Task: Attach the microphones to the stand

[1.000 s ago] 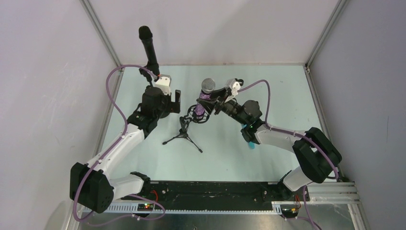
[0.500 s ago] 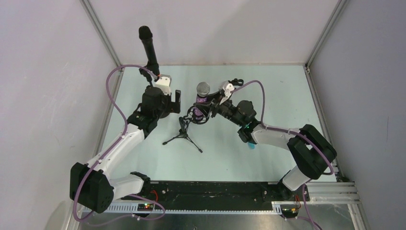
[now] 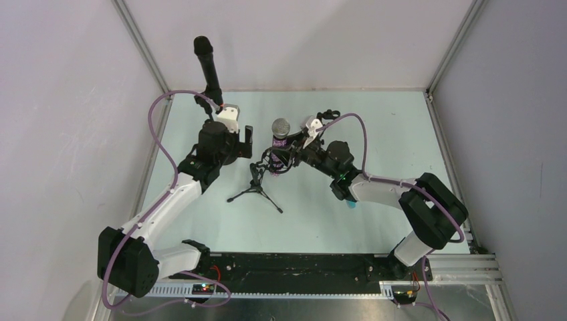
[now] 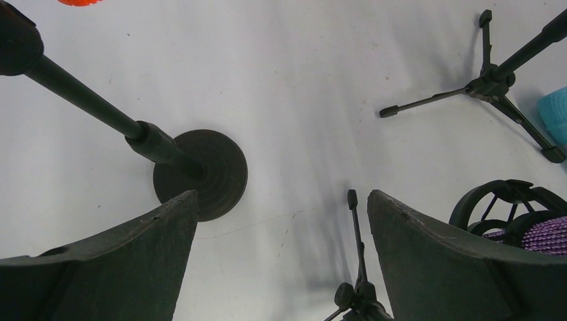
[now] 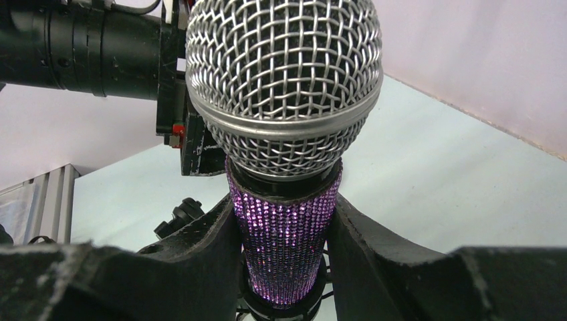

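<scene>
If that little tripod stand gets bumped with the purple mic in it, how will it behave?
Probably top-heavy: the purple mic stands roughly upright in the cradle, high above the thin-legged stand, so a sideways bump could tip it. The table looks smooth, so it might skid instead. The right claw gripping the mic likely steadies it.

Left arm (image 3: 164, 204) and right arm (image 3: 378, 189): white link shells, black joint housings. A purple cable (image 3: 151, 124) runs along each to a white wrist camera mount (image 3: 229, 112). Green indicator light (image 3: 343, 176) on right forearm. The fingers (image 4: 100, 261) are matt black with scuffed edges.
</scene>
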Motion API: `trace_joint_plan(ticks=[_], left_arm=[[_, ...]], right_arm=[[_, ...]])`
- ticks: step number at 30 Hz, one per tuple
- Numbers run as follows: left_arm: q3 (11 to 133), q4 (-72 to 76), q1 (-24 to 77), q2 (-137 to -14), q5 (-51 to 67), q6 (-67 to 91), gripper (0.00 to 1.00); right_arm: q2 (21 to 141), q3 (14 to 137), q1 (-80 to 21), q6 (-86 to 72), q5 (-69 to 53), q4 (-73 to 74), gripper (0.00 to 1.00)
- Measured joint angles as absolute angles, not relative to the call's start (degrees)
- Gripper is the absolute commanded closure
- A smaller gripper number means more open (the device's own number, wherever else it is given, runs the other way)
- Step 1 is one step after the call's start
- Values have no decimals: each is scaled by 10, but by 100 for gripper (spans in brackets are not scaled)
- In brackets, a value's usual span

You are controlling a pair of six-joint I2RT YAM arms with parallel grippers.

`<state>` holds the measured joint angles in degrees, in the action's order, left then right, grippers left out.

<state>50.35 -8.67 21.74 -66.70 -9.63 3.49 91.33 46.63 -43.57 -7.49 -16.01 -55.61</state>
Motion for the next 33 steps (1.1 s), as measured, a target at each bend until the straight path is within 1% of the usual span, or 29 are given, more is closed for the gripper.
trace_joint_plan(ticks=[4, 6, 8, 10, 11, 12, 13, 14, 15, 16, 17, 18, 22, 28, 33], left_arm=[[503, -87, 217, -667, -91, 35, 0], [503, -86, 217, -667, -88, 35, 0], [503, -86, 217, -667, -87, 35, 0], [503, -86, 217, -667, -86, 35, 0], [503, -86, 217, -667, -86, 35, 0], [503, -85, 217, -667, -86, 35, 0], [503, -84, 217, -667, -86, 35, 0], [503, -83, 217, -667, -86, 35, 0], [503, -82, 217, -667, -85, 35, 0], [503, -81, 217, -667, -85, 35, 0], [503, -81, 217, -667, -84, 35, 0], [503, -81, 217, -667, -83, 35, 0], [503, -81, 217, -667, -83, 35, 0], [503, -81, 217, -667, -82, 35, 0], [503, -80, 217, -667, -81, 35, 0]], right_arm=[[915, 468, -439, -69, -156, -546, 100], [916, 470, -440, -66, -154, -544, 98], [916, 471, -441, -64, -154, -541, 92], [916, 472, -441, -63, -152, -538, 85], [916, 473, -441, -63, -152, -538, 78], [916, 473, -441, -63, -152, -538, 69], [916, 473, -441, -63, -151, -538, 65], [916, 473, -441, -64, -150, -538, 57], [916, 473, -441, -64, -148, -538, 54], [916, 473, -442, -64, -148, -538, 47], [916, 473, -441, -64, -147, -538, 44], [915, 473, -441, -66, -147, -538, 37], [914, 473, -441, -73, -146, -537, 25], [900, 473, -441, -82, -149, -537, 14], [886, 473, -440, -90, -155, -537, 9]])
